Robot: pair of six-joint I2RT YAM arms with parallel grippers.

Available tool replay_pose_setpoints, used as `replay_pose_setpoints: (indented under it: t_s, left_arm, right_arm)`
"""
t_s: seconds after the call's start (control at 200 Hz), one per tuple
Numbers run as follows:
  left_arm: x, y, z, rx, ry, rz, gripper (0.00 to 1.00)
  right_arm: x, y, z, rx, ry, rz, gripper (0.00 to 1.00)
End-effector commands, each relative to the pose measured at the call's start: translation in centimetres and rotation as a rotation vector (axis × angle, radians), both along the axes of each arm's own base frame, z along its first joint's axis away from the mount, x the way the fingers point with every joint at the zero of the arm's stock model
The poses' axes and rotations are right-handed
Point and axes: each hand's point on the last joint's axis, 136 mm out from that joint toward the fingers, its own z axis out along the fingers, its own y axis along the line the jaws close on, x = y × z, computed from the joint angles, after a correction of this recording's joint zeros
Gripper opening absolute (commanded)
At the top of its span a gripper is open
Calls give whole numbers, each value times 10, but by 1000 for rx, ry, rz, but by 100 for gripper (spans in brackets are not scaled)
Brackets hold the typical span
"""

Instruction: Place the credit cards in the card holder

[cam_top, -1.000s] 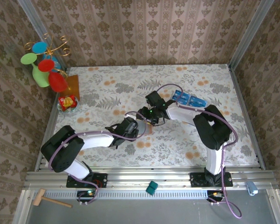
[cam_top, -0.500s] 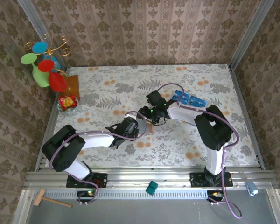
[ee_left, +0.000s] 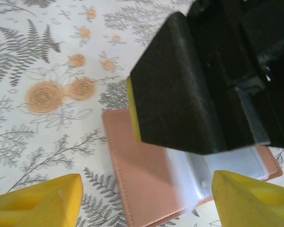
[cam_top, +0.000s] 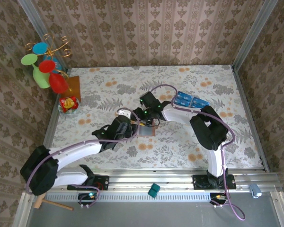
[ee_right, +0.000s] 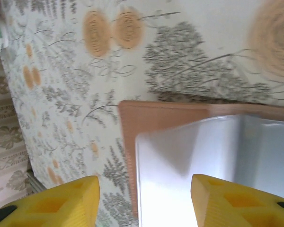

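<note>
The left gripper (ee_left: pixel 145 201) has its yellow fingertips spread wide at the two lower corners of the left wrist view, with nothing clamped between them. In the gap below lies the card holder (ee_left: pixel 132 165), a pinkish-brown wallet spread open flat on the flowered table (cam_top: pixel 109 82), its clear inner sleeves (ee_left: pixel 199 175) showing at the lower right. Above it, filling the upper right of that view, hangs the black body of the right gripper (ee_right: pixel 144 203).

In the right wrist view, that gripper's yellow fingertips also stand well apart and hold nothing. They straddle the pale grey sleeve page, with the holder's brown edge just above and to the left of it.

In the top external view, the two grippers meet nose to nose at the middle of the table, over the holder. The credit cards (cam_top: pixel 191 100), a row of glossy blue rectangles, sit right of centre, near the right arm's elbow and well apart from the holder. An amber square (cam_top: pixel 74 87) and a toy tree with coloured discs (cam_top: pixel 46 66) stand at the left edge.
</note>
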Motion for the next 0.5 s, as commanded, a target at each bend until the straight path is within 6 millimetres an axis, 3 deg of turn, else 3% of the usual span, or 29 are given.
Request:
replay_pose_setpoints:
  t_s: [0.0, 0.29, 0.495]
  left_arm:
    - [-5, 29, -12, 2, 62, 96, 75]
    - [2, 45, -14, -46, 91, 153, 80]
    - [4, 42, -23, -72, 117, 138, 81]
  right_arm:
    - [-5, 13, -7, -9, 38, 9, 56]
    - [-5, 27, -42, -43, 99, -31, 57]
    - [-4, 29, -22, -24, 70, -10, 57]
